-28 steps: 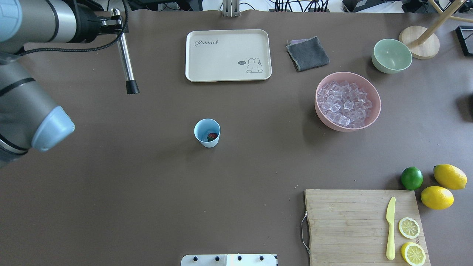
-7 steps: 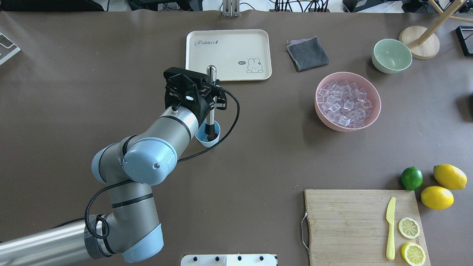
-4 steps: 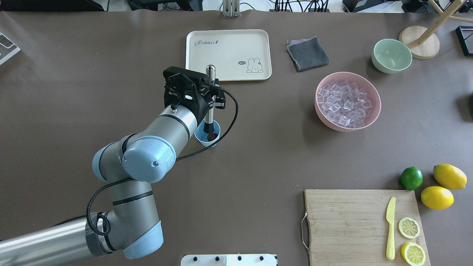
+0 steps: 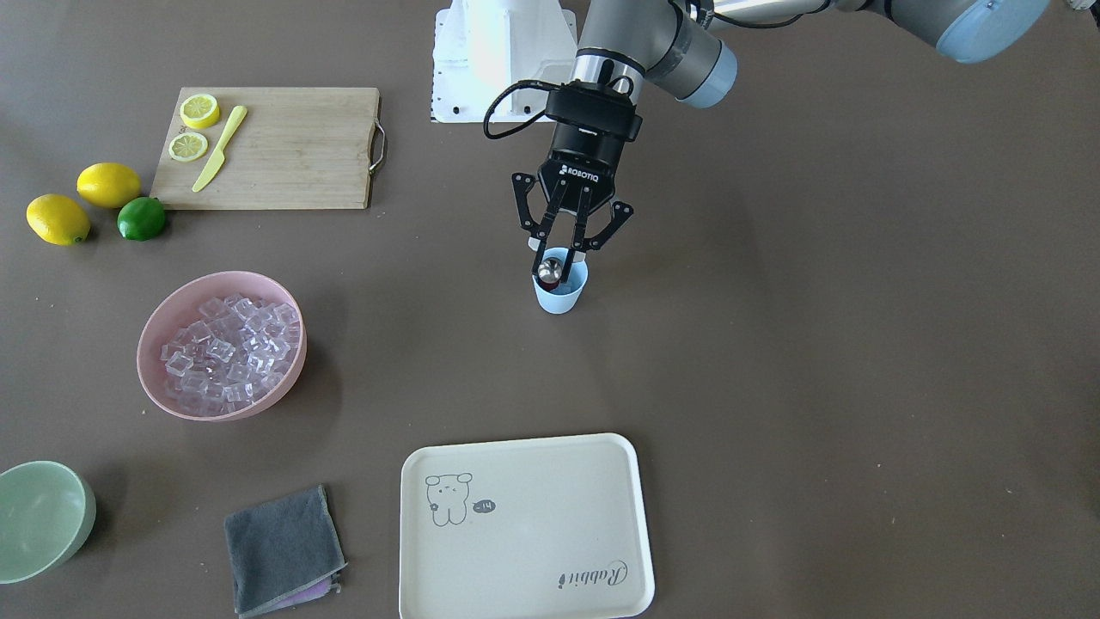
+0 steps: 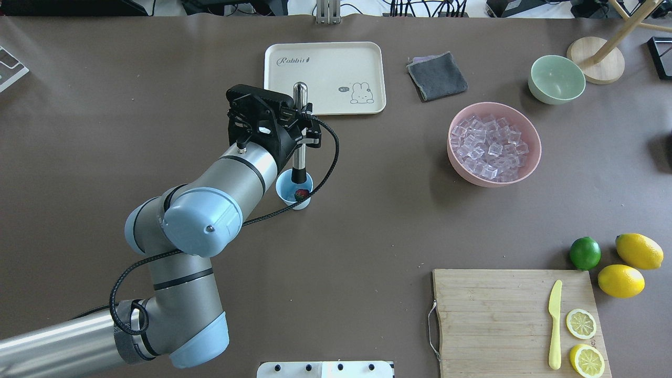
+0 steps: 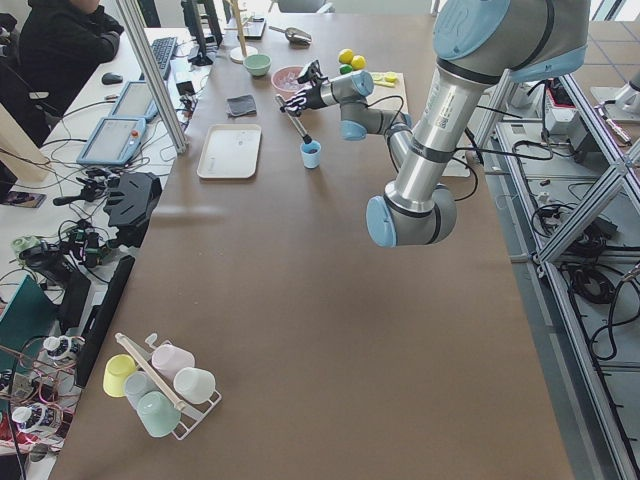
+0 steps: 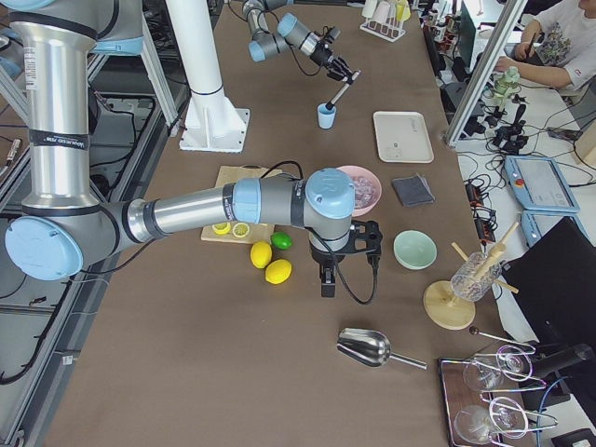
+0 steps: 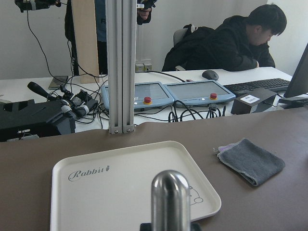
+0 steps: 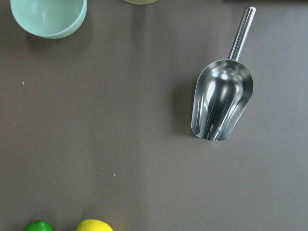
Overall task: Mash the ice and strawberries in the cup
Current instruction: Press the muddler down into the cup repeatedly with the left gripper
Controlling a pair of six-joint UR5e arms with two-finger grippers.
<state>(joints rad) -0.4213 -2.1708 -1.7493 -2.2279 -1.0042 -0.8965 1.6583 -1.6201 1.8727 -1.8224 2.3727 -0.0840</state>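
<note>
The light-blue cup [image 5: 290, 192] stands mid-table, also in the front view [image 4: 559, 297]. A red strawberry [image 5: 301, 195] lies in it. I see no ice in the cup; the ice [image 5: 488, 147] fills the pink bowl [image 5: 531, 164]. My left gripper [image 5: 301, 126] [image 4: 563, 251] is shut on a steel muddler [image 5: 299, 137], tilted, its black tip inside the cup just above the berry. The muddler's top shows in the left wrist view [image 8: 170, 197]. My right gripper [image 7: 326, 279] hangs over the table's right end; it is open.
A cream tray [image 5: 324, 77] lies behind the cup, a grey cloth [image 5: 437, 76] and a green bowl [image 5: 556, 79] to its right. A board [image 5: 493, 320] with knife and lemon slices, a lime [image 5: 585, 253] and lemons are front right. A steel scoop [image 9: 221, 101] lies below my right wrist.
The left arm came in from the far left with the muddler and set its tip in the cup. In the last second it rose slightly, uncovering more of the strawberry.
</note>
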